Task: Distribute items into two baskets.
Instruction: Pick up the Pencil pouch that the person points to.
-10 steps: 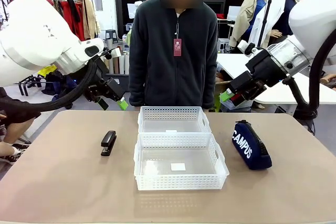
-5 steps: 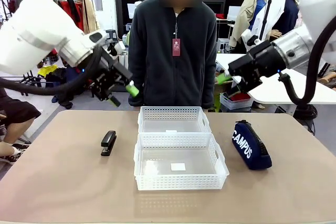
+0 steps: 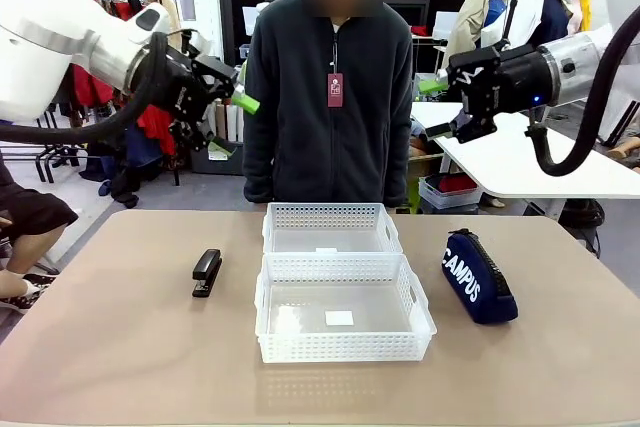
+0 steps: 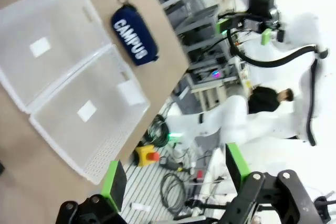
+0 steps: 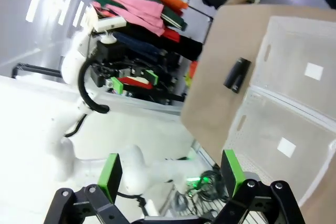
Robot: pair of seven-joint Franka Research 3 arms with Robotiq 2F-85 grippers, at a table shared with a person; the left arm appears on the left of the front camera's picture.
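Front view: raised high, nothing sorted yet

Within the last second the left gripper (image 4: pixel 176 171) and the right gripper (image 5: pixel 170 174) have swung up from low by the far edge of the worktop (image 3: pixel 120 347) to high above its far corners. Both have jaws apart and empty, so I judge the distributing has not begun. The two baskets (image 3: pixel 340 347) touch end to end at the middle and hold no item. The navy pouch (image 3: pixel 478 279) lies just right of them, toward the right edge. The stapler (image 3: pixel 206 273) lies apart on their left. Each has bare worktop around it and open room above for a straight descent.
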